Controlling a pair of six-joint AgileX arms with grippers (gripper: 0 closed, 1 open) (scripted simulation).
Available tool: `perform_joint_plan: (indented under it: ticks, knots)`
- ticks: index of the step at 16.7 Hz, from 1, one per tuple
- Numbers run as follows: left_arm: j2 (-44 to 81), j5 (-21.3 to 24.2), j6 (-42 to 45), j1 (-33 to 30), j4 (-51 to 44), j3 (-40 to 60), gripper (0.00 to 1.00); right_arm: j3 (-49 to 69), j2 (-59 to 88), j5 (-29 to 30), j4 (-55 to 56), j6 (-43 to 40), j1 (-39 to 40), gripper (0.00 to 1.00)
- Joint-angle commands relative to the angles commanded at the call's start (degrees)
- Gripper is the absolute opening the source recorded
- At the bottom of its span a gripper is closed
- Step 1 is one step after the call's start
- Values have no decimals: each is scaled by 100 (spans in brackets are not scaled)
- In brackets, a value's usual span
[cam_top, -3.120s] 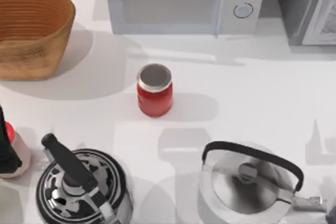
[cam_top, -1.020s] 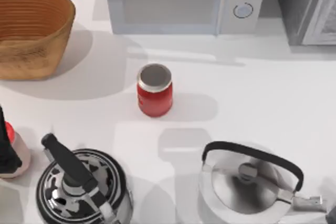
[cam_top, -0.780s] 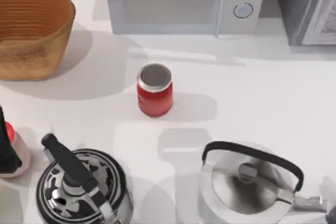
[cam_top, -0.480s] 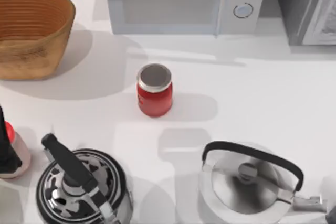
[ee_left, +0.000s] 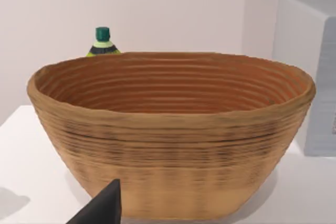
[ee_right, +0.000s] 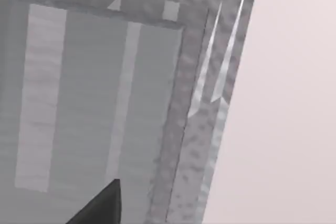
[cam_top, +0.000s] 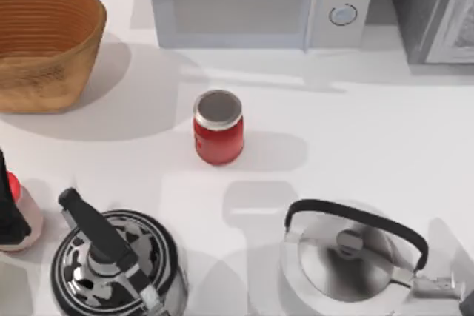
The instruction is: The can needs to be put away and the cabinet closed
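Note:
The can (cam_top: 22,212) stands at the table's left edge, its red top and pale lower half partly hidden. My left gripper (cam_top: 6,209) is a black shape right against the can's left side, and whether it holds the can is hidden. A dark tip of it shows in the left wrist view (ee_left: 102,208). The grey cabinet (cam_top: 433,9) stands at the back right corner. The right wrist view looks closely at the cabinet's grey panels (ee_right: 105,87). A dark bit of my right gripper (cam_top: 467,304) shows at the front right corner.
A red jar with a grey lid (cam_top: 218,127) stands mid-table. A woven basket (cam_top: 44,42) sits at the back left with a green-capped bottle (ee_left: 102,43) behind it. A microwave (cam_top: 259,1) is at the back. Two kettles (cam_top: 115,260) (cam_top: 352,257) line the front edge.
A shadow at the table's right edge has slid toward the front, ending beside the silver kettle. The can, the jar and my left gripper have stayed put.

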Motion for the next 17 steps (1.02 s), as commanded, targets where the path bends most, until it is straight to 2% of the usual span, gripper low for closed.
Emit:
perform_joint_plan:
  ticks: [4,9,13,17]
  knots:
    - [0,0,0,0,0,0,100,1811,-339,4,-1803,129,-46,100]
    - [0,0,0,0,0,0,100,3510,-447,-28,-4189,86,-54,100]
    - [0,0,0,0,0,0,100,4410,-332,-62,-5743,-101,-91,100]
    - [0,0,0,0,0,0,100,4850,-230,-85,-6576,-270,-121,100]
